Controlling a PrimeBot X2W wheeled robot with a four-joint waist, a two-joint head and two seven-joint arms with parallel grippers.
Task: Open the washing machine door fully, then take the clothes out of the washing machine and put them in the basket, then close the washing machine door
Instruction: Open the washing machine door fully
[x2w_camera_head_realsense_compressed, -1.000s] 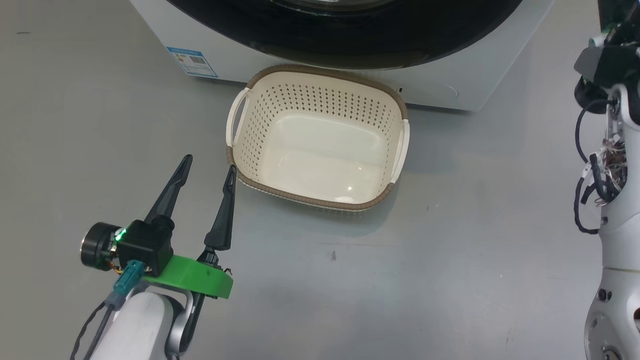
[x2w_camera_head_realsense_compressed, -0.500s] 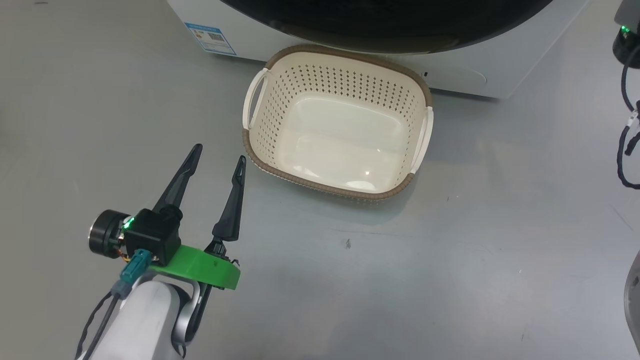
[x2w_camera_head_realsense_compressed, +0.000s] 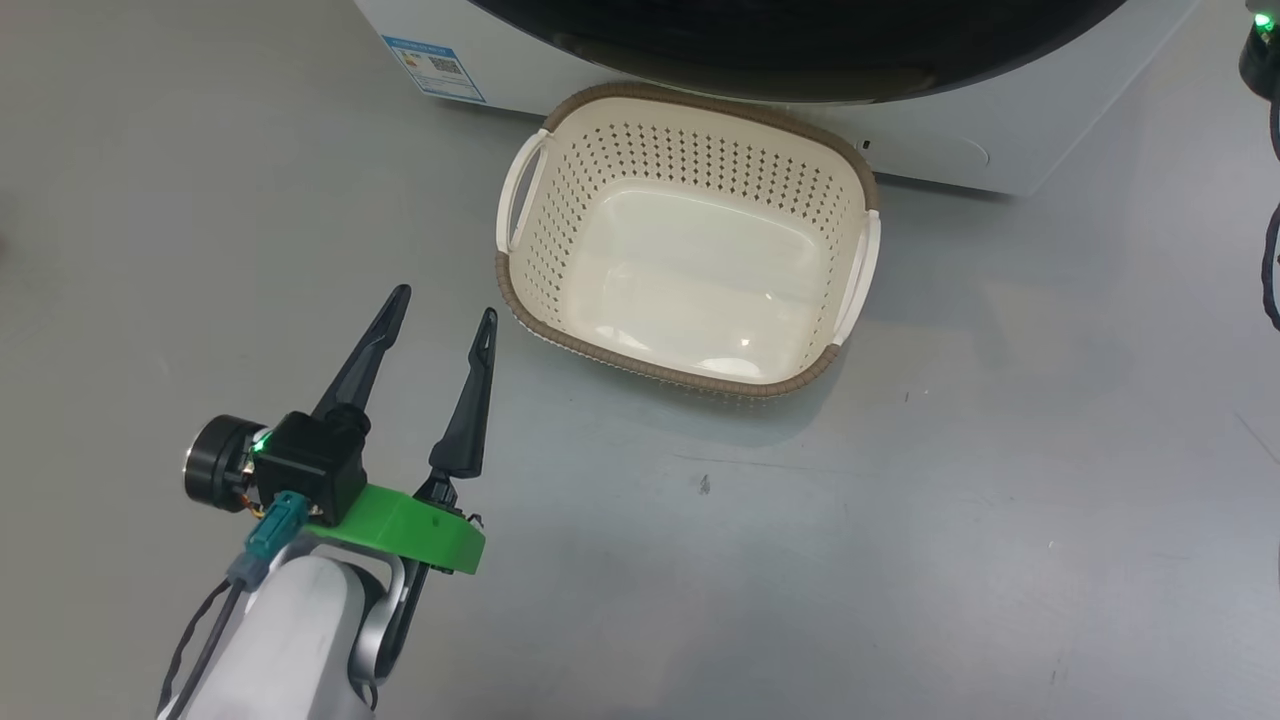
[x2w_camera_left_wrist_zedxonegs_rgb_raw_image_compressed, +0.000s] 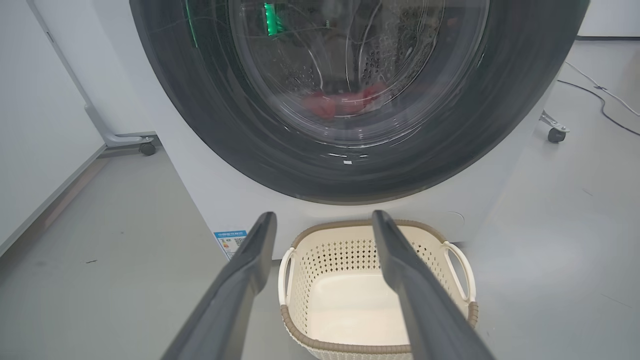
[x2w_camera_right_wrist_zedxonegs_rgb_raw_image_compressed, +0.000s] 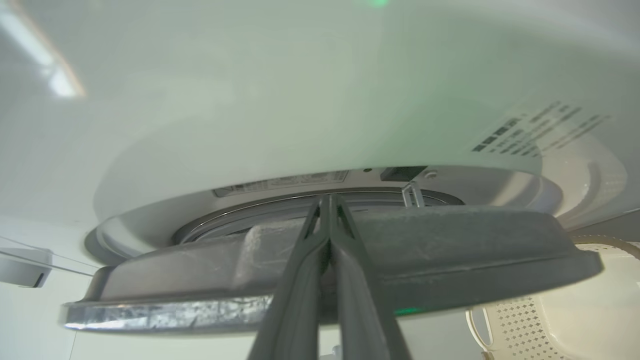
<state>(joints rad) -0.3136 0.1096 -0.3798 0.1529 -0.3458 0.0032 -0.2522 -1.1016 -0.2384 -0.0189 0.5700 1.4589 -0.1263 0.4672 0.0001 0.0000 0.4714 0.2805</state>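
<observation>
The washing machine (x2w_camera_head_realsense_compressed: 930, 150) is white, and the black rim of the washing machine door (x2w_camera_head_realsense_compressed: 800, 50) runs along the top of the head view. Red clothes (x2w_camera_left_wrist_zedxonegs_rgb_raw_image_compressed: 345, 102) lie in the drum behind the glass. The cream basket (x2w_camera_head_realsense_compressed: 700, 150) sits empty on the floor against the machine. My left gripper (x2w_camera_head_realsense_compressed: 444, 303) hovers left of the basket, open and holding nothing. My right gripper (x2w_camera_right_wrist_zedxonegs_rgb_raw_image_compressed: 327, 200) is shut, its tips at the edge of the door (x2w_camera_right_wrist_zedxonegs_rgb_raw_image_compressed: 450, 250), which stands slightly off the machine front (x2w_camera_right_wrist_zedxonegs_rgb_raw_image_compressed: 300, 100) with its latch hook showing.
A blue sticker (x2w_camera_head_realsense_compressed: 435, 65) marks the machine's lower left corner. A white panel on casters (x2w_camera_left_wrist_zedxonegs_rgb_raw_image_compressed: 145, 147) stands left of the machine. A caster (x2w_camera_left_wrist_zedxonegs_rgb_raw_image_compressed: 555, 135) and a cable (x2w_camera_left_wrist_zedxonegs_rgb_raw_image_compressed: 600, 95) lie to its right. Grey floor (x2w_camera_head_realsense_compressed: 900, 550) spreads in front.
The head camera has shifted, so the basket and machine sit further right in the picture. My right arm has slid towards the upper right edge. My left gripper stays open.
</observation>
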